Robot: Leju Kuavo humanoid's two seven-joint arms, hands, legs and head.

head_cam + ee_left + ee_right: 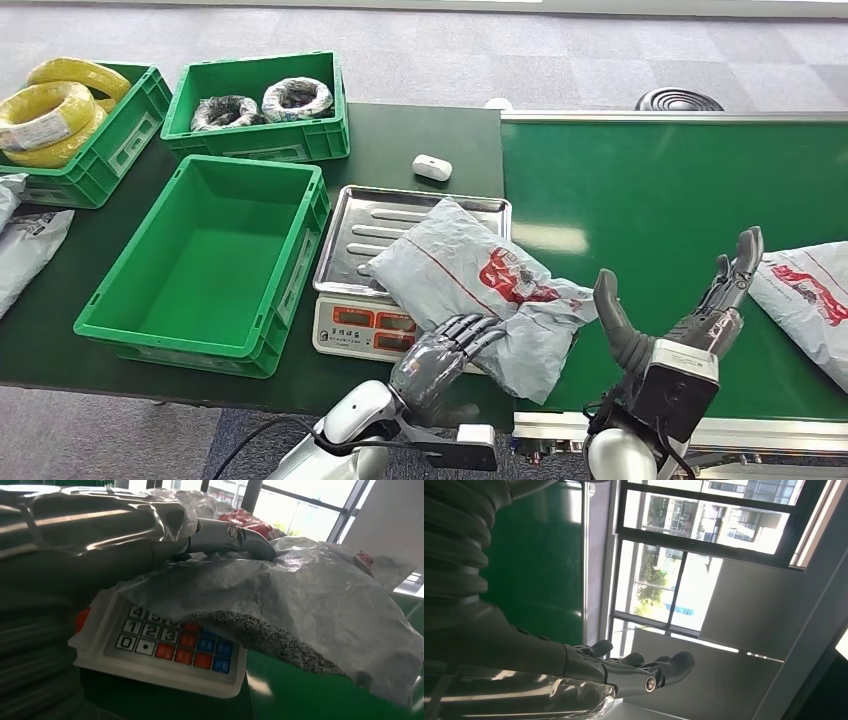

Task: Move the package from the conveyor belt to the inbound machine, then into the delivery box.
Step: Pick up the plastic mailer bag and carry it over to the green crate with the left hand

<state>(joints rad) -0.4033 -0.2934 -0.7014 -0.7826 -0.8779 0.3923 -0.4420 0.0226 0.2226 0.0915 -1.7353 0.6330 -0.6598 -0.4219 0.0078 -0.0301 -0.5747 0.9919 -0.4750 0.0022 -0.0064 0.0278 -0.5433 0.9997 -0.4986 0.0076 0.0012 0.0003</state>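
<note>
A grey package (470, 275) with red print lies tilted on the steel tray (400, 205) of the scale (365, 325), its near end hanging over the front. My left hand (445, 360) reaches in from below, and its fingers (235, 535) lie on the package's (310, 595) near edge above the scale keypad (170, 645); no closed grip shows. My right hand (690, 320) is raised over the green conveyor belt (650, 190), fingers spread and holding nothing; the right wrist view shows this hand (624, 672) against windows. The delivery box (200, 330), a green crate, stands just left of the scale.
A second grey package (810, 295) lies on the belt at the far right. Behind are a green crate with wrapped coils (260, 100) and one with yellow cable rolls (60, 115). A small white device (432, 167) sits behind the scale. More grey bags (25, 240) lie at the left edge.
</note>
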